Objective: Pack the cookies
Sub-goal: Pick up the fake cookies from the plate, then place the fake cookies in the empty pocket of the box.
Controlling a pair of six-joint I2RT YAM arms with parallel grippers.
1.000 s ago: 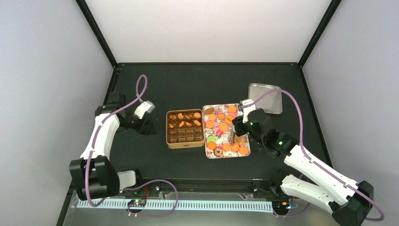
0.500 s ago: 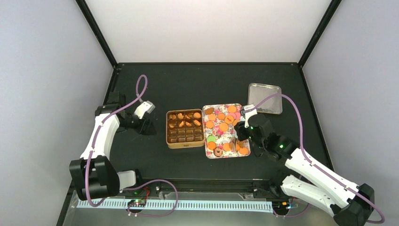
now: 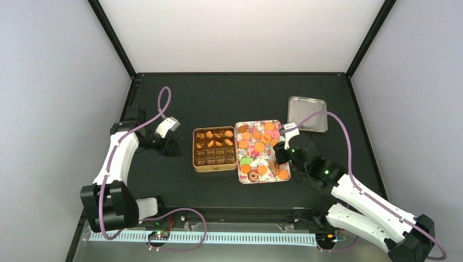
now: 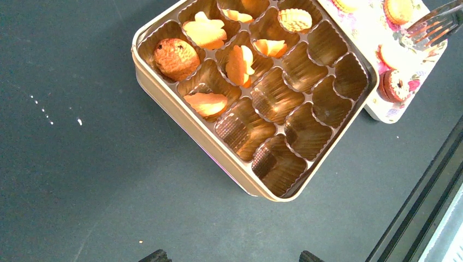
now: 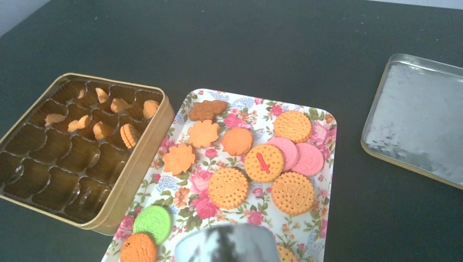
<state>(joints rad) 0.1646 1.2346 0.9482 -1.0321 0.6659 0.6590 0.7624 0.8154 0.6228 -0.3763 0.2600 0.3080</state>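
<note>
Cookies lie on a floral tray point(image 3: 256, 143) point(image 5: 326, 158): round orange ones point(image 5: 228, 187), pink ones point(image 5: 308, 159), a green one point(image 5: 155, 224) and a brown ring point(image 3: 253, 176) point(image 4: 394, 85). The square gold tin point(image 3: 214, 168) point(image 5: 136, 180) point(image 4: 180, 109) holds several orange cookies point(image 4: 206, 31) in its far cups. My right gripper point(image 3: 280, 158) hangs over the tray's near right part, shut on a grey metal utensil point(image 5: 229, 243) point(image 4: 434, 24); its fingers are hidden. My left gripper point(image 4: 232, 256) point(image 3: 169, 146) is open and empty, left of the tin.
A silver tin lid point(image 3: 307, 114) point(image 5: 417, 120) lies upside down right of the tray, toward the back. The black table edge and a rail run along the near side point(image 4: 420, 202). Bare table surrounds the tin on its left.
My right gripper has moved toward the near edge along the tray's right side. The left arm has not moved.
</note>
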